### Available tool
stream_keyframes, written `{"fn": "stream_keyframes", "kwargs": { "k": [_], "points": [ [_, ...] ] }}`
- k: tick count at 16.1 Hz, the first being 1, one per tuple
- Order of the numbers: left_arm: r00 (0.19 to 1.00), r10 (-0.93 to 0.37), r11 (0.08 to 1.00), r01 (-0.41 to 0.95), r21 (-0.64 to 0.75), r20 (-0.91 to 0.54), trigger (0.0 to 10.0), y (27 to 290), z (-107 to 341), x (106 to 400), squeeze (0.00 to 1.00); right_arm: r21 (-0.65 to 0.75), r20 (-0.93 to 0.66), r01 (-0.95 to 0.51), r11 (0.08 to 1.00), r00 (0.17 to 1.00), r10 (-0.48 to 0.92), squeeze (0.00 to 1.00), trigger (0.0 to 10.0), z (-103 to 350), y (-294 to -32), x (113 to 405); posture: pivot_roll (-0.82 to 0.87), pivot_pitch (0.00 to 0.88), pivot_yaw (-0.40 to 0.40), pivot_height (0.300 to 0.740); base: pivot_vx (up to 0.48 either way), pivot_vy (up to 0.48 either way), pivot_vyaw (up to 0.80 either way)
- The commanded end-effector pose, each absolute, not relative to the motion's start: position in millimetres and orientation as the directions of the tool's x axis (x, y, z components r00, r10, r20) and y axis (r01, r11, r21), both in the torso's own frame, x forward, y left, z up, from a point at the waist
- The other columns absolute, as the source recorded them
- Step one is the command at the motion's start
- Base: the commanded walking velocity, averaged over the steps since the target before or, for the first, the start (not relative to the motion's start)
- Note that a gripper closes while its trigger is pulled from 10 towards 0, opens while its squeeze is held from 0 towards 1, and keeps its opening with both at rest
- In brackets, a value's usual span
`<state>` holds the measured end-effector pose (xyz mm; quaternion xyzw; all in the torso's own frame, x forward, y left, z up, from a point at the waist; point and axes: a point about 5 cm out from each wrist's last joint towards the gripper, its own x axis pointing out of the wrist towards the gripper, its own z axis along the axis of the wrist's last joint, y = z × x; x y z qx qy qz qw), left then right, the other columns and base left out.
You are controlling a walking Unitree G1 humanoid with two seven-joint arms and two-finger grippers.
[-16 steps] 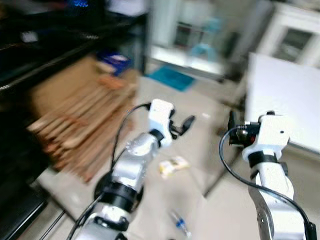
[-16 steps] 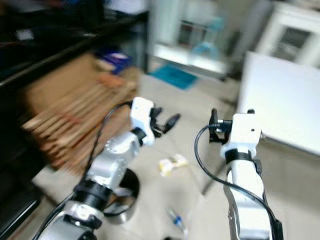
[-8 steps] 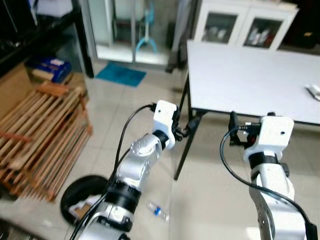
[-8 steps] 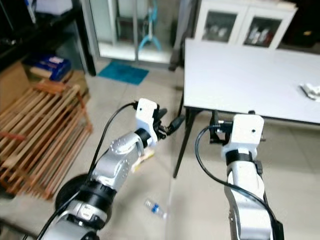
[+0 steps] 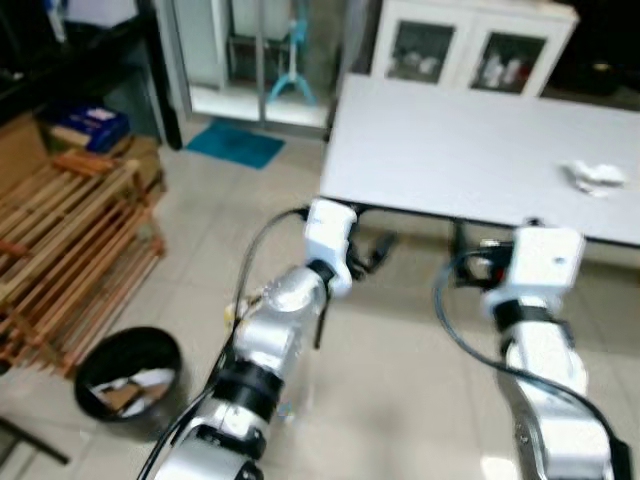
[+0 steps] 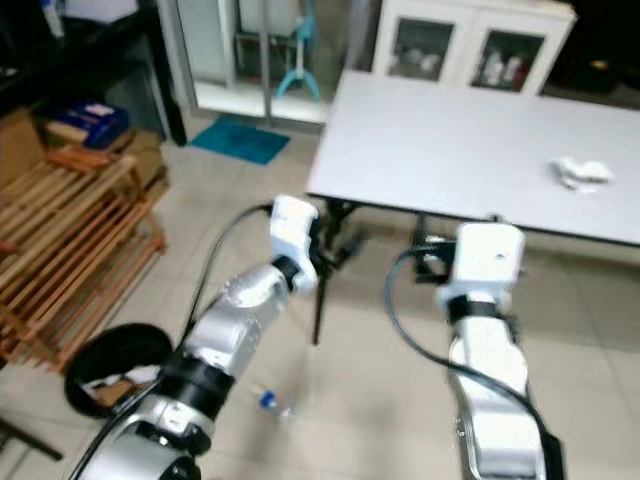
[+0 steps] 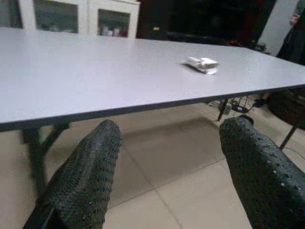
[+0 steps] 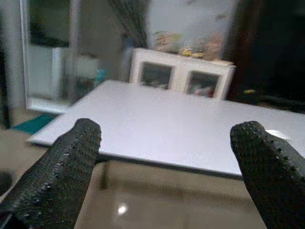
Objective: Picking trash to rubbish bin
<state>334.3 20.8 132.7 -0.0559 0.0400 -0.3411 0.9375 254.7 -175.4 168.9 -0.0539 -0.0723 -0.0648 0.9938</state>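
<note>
Swinging round over the last second, my head camera has gone from a blurred look at the floor to a steadier one facing the white table (image 5: 470, 150), so the things themselves haven't moved, I have. Both arms are raised at the table's near edge: my left gripper (image 7: 167, 167) has its fingers spread wide with nothing between them, and my right gripper (image 8: 167, 167) is spread and empty too. Out on the tabletop, toward its far right end, lies a crumpled white tissue (image 5: 594, 176), which I take to be the next piece of trash. A small plastic bottle (image 6: 268, 401) lies on the tiled floor by the table's left leg. Well left of the table sits the black rubbish bin (image 5: 128, 373) with scraps already in it, beside a wooden slat pallet (image 5: 60, 250). Beyond the table stands a white glass-fronted cabinet (image 5: 470, 45)
</note>
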Motion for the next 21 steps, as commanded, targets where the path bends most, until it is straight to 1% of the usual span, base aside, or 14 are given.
{"fn": "stream_keyframes", "kwargs": {
  "k": [1, 7, 8, 12, 13, 15, 21],
  "points": [
    [0.77, -0.637, 0.767, 0.63, -0.123, -0.025, 10.0, 19.7, 137.5, 337.1, 0.0, -0.091, 0.158, 0.124, 0.988, 0.981, -0.109, 0.0, 10.0, 171.2, -171.6, 255.6, 0.09, 0.005, -0.056, 0.74, 0.0, -0.469, 0.0],
    [0.771, -0.636, 0.768, 0.63, -0.118, -0.026, 10.0, 18.8, 137.8, 338.6, 0.0, -0.09, 0.166, 0.13, 0.987, 0.98, -0.113, 0.0, 10.0, 172.2, -171.7, 256.3, 0.09, 0.004, -0.051, 0.74, 0.0, -0.469, 0.0],
    [0.778, -0.627, 0.774, 0.618, -0.137, -0.035, 10.0, 19.0, 136.2, 338.9, 0.0, -0.09, 0.167, 0.131, 0.987, 0.979, -0.115, 0.0, 10.0, 172.2, -171.2, 256.3, 0.09, 0.004, -0.05, 0.74, 0.0, 0.0, 0.0],
    [0.776, -0.629, 0.772, 0.62, -0.141, -0.03, 10.0, 20.0, 136.5, 339.7, 0.0, -0.083, 0.172, 0.137, 0.987, 0.978, -0.121, 0.0, 10.0, 172.6, -170.5, 255.9, 0.1, 0.008, -0.047, 0.74, 0.0, 0.0, 0.0],
    [0.778, -0.627, 0.775, 0.62, -0.123, -0.032, 10.0, 21.2, 136.9, 340.6, 0.0, -0.079, 0.174, 0.143, 0.987, 0.976, -0.127, 0.0, 10.0, 172.7, -171.4, 255.6, 0.09, 0.009, -0.046, 0.74, 0.0, 0.0, 0.0],
    [0.778, -0.627, 0.776, 0.621, -0.108, -0.031, 10.0, 22.6, 137.9, 342.2, 0.0, -0.063, 0.19, 0.162, 0.985, 0.971, -0.148, 0.0, 10.0, 175.3, -173.7, 254.9, 0.09, 0.009, -0.043, 0.74, 0.332, 0.0, 0.0],
    [0.769, -0.638, 0.767, 0.634, -0.093, -0.021, 10.0, 21.8, 141.2, 344.2, 0.0, -0.04, 0.21, 0.201, 0.979, 0.959, -0.189, 0.0, 10.0, 178.8, -178.3, 255.3, 0.09, 0.005, -0.036, 0.74, 0.48, 0.0, 0.0]
  ]
}}
